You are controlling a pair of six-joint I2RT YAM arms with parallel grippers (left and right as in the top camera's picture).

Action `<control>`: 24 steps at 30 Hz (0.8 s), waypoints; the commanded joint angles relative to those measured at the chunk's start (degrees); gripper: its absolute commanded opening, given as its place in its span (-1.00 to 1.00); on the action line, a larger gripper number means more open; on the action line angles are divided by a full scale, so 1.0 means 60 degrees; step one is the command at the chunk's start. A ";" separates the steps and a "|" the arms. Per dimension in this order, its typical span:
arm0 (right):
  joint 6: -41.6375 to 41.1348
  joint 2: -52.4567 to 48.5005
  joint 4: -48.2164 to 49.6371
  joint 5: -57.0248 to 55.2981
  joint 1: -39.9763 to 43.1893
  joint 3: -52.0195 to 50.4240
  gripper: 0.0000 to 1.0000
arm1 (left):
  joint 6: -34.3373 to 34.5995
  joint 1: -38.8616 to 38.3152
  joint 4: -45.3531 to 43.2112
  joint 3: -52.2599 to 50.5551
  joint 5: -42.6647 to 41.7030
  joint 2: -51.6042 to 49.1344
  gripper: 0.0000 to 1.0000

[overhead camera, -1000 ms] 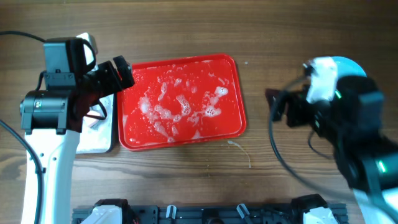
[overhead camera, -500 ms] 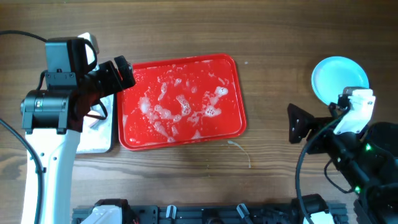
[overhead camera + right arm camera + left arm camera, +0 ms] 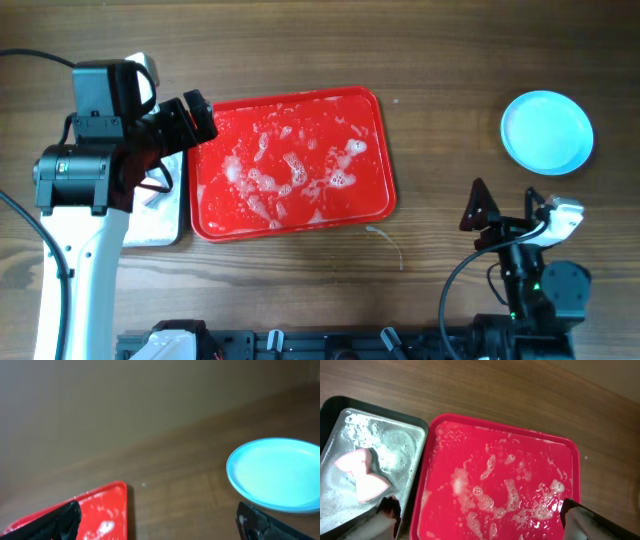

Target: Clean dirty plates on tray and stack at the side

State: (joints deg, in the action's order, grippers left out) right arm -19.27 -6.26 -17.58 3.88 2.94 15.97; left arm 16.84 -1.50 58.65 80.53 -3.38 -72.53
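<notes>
Overhead: the plates sit stacked on the wooden table, well right of the foamy red tray, seemingly set aside as finished. The left gripper hovers by the tray's left rim and the right gripper is near the plates. Both claws are apart and empty.
Left wrist: the tray holds only suds.
Right wrist: the plates look clean, pale turquoise.

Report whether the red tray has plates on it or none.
None: the red tray holds only soapy foam. A turquoise plate sits on the table, apart; whether others lie beneath, cannot tell.
</notes>
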 commanded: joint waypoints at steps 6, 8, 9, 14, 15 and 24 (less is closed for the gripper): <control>-0.0076 0.1016 0.2408 -0.1180 -0.0572 -0.1960 0.99 | 0.0080 -0.0044 -0.0022 0.0080 -0.0113 0.0018 1.00; -0.0073 0.1016 0.2739 -0.1923 -0.0812 -0.2146 0.99 | 0.0080 -0.0044 -0.0022 0.0080 -0.0113 0.0018 1.00; -0.0080 0.1016 0.3042 -0.2157 -0.0885 -0.2361 0.99 | 0.0080 -0.0044 -0.0022 0.0080 -0.0113 0.0018 1.00; -0.0470 0.1016 0.3093 -0.1388 -0.0892 -0.2612 1.00 | 0.0080 -0.0044 -0.0022 0.0080 -0.0113 0.0018 1.00; -0.0408 0.1016 0.2998 -0.0729 -0.0892 -0.2612 0.97 | 0.0080 -0.0044 -0.0022 0.0080 -0.0113 0.0018 1.00; 0.0171 0.0998 0.2951 0.0015 -0.0889 -0.2612 0.99 | 0.0080 -0.0044 -0.0022 0.0080 -0.0113 0.0018 1.00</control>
State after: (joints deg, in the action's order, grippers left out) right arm -19.20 -0.93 0.03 2.42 -2.13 0.43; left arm 16.84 -1.50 58.67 80.53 -3.38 -72.53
